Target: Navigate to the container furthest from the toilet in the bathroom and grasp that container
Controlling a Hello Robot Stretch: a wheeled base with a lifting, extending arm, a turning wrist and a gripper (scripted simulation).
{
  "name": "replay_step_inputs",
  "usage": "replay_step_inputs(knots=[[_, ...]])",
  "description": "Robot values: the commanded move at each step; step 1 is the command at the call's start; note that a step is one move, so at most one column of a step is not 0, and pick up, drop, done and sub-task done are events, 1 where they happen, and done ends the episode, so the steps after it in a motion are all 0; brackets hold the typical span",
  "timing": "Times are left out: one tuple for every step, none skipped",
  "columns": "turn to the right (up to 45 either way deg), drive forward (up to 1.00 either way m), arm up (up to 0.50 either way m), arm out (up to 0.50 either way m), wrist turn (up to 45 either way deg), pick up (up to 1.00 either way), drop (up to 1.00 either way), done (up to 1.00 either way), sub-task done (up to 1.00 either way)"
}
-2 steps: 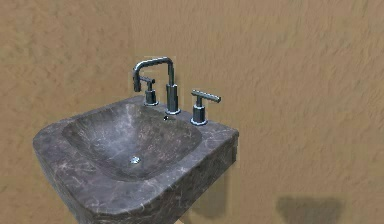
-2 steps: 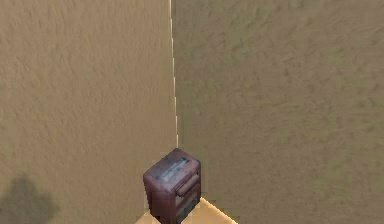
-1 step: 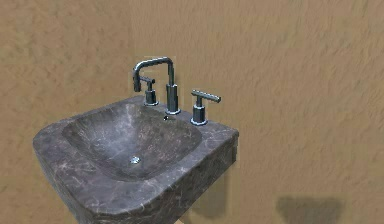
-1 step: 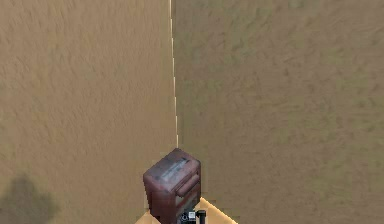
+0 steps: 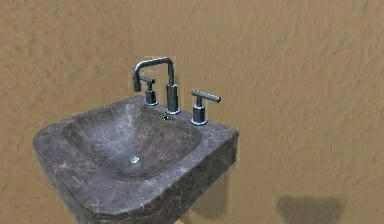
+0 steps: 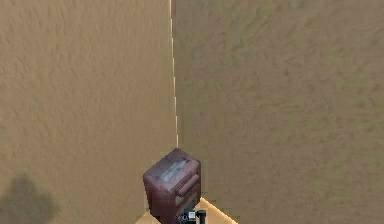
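Walls: two tan walls in the arm side view, meeting in a corner seam that runs from 12 o'clock down toward the picture's middle.
Sink: dark marbled sink in the forward view, low and toward 8 o'clock, set against a tan wall; judged no part of the grasp.
Container: boxy red-brown container in the arm side view at 6 o'clock, standing just below the foot of the corner seam, its base on a pale surface.
Faucet: chrome faucet at the sink's back rim, about 12 o'clock from the drain, a lever handle on each side.
Arm tip: small dark shape with white marks at the bottom edge, just right of 6 o'clock, overlapping the container's lower right corner.
Jaws: too small to make out; cannot tell whether spread or pressed together, nor whether anything is held, with the container right behind.
Key relation: container at about 11 o'clock from the arm tip, very near; over, beside or touching cannot be told.
Long axis: hard to judge; about as wide as tall, top face tipped toward 1 o'clock.
Next move, as a judgement: only a short, fine approach toward 11 o'clock.
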Motion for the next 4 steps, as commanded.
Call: replay_step_inputs(knots=[[0.0,0.00,0.00,0.00,45.0,0.00,0.00,0.00,0.00],[0.0,0.00,0.00,0.00,45.0,0.00,0.00,0.00,0.00],[0.0,0.00,0.00,0.00,12.0,0.00,0.00,0.00,0.00],[0.0,0.00,0.00,0.00,0.0,1.00,0.00,0.00,0.00]])
